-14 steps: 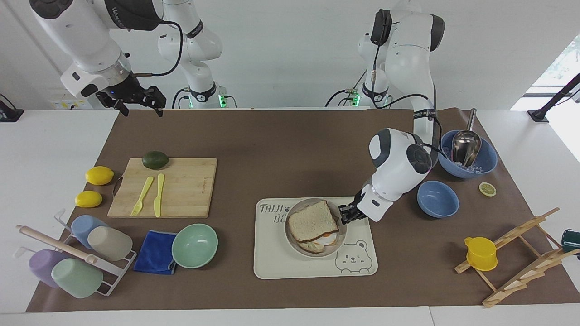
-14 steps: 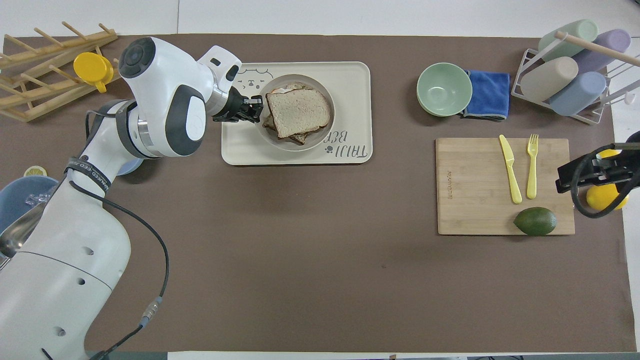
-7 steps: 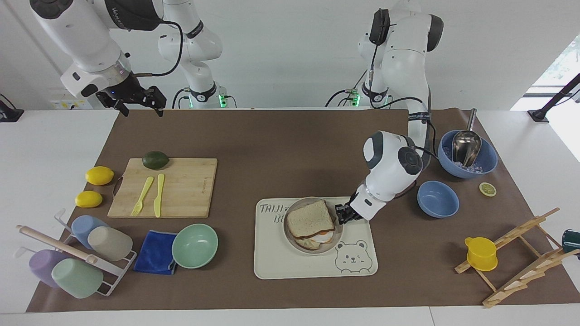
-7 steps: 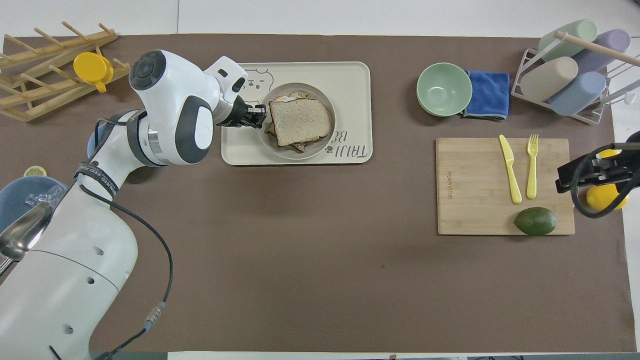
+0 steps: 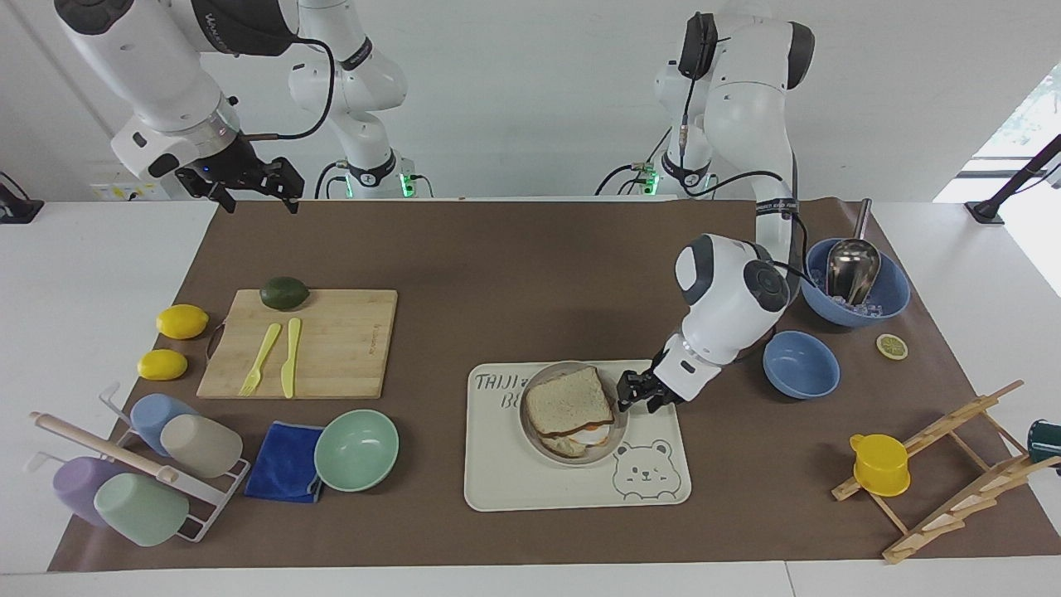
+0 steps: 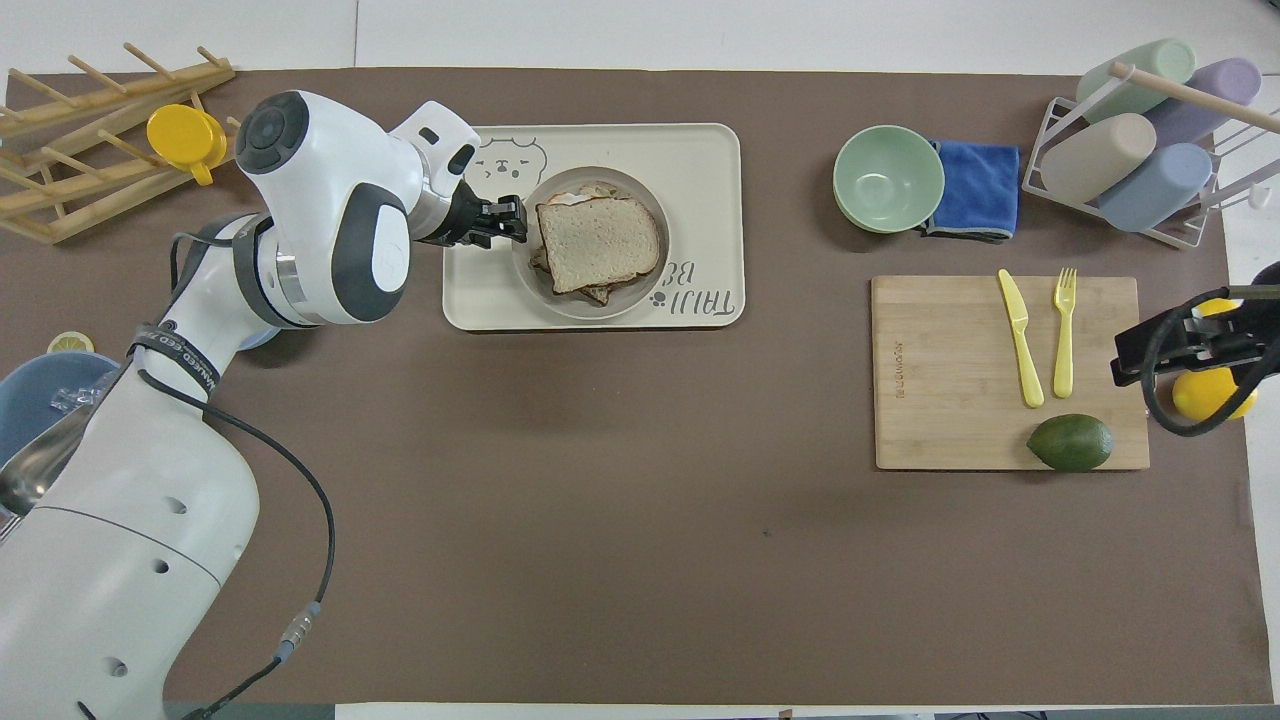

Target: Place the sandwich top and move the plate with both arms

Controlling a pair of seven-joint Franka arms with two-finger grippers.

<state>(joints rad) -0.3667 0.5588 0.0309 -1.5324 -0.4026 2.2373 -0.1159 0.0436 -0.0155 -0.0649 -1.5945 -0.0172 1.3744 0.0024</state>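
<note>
The left gripper (image 5: 627,391), fingers apparently parted and empty, sits just beside the plate (image 5: 531,431), the right gripper (image 5: 254,192) waiting open, well apart.

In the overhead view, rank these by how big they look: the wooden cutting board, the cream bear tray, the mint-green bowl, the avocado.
Largest to smallest, as seen in the overhead view:
1. Cream bear tray and wooden cutting board: too alike in area to rank.
2. Mint-green bowl.
3. Avocado.
</note>
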